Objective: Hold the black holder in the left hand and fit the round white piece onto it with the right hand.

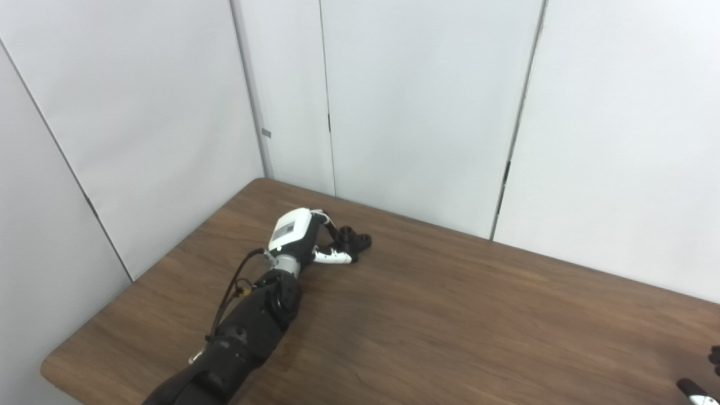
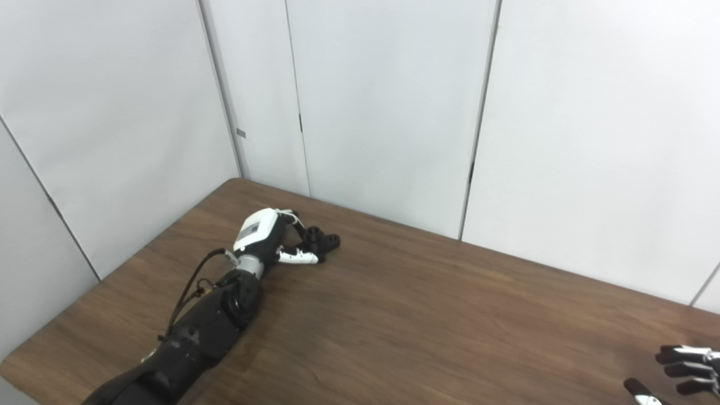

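The left hand is closing its fingers around the black holder on the worktop, while the right hand, fingers spread and grasping nothing, is waiting; lifting likely comes next.

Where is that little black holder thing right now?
The black holder sits on the wooden table toward its far left corner, right at the fingertips of the left hand, which reaches around it; the right hand is far off at the bottom right.

head pair, side by side | looking down, far | both share table and wall panels
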### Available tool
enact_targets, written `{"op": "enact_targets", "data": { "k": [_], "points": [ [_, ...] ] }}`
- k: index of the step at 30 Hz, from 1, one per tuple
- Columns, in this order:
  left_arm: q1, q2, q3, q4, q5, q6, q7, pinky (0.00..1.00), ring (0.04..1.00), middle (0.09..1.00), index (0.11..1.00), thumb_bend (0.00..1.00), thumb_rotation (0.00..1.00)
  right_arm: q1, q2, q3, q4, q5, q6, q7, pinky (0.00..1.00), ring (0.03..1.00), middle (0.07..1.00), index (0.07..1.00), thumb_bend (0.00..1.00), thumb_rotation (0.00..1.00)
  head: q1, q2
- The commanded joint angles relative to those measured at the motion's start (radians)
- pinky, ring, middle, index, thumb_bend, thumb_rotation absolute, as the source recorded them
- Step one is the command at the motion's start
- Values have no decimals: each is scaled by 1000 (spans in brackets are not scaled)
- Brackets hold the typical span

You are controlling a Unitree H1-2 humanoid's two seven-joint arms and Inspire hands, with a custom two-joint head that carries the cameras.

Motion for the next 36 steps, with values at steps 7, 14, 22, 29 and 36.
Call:
{"op": "enact_targets", "data": {
  "k": [7, 14, 22, 29, 36],
  "points": [
    [-21, 38, -65, -46, 28, 99, -122, 849, 880, 747, 421, 850, 303, -14, -14, -22, -46, 8, -4, -4, 428, 547, 633, 498, 504, 143, -1, 14],
    [-17, 31, -81, -21, 38, 91, -100, 743, 824, 717, 531, 881, 290, -17, -21, -31, -44, 12, -9, 3, 432, 555, 639, 498, 503, 144, -2, 18],
    [6, 33, -82, -49, 2, -11, -102, 764, 851, 774, 466, 561, 89, -24, -17, -28, -36, 16, -20, 3, 431, 555, 640, 498, 503, 145, -15, 18],
    [60, -12, -61, -125, -42, -164, -37, 689, 829, 781, 479, 524, 58, -35, -9, -27, -45, 10, -2, 1, 435, 554, 634, 498, 504, 140, -27, 20],
    [87, -38, -94, -181, -44, -233, -80, 744, 838, 798, 481, 524, 60, -43, -10, -29, -49, 22, -2, 7, 431, 545, 629, 498, 504, 138, -77, 32]
  ]
}}
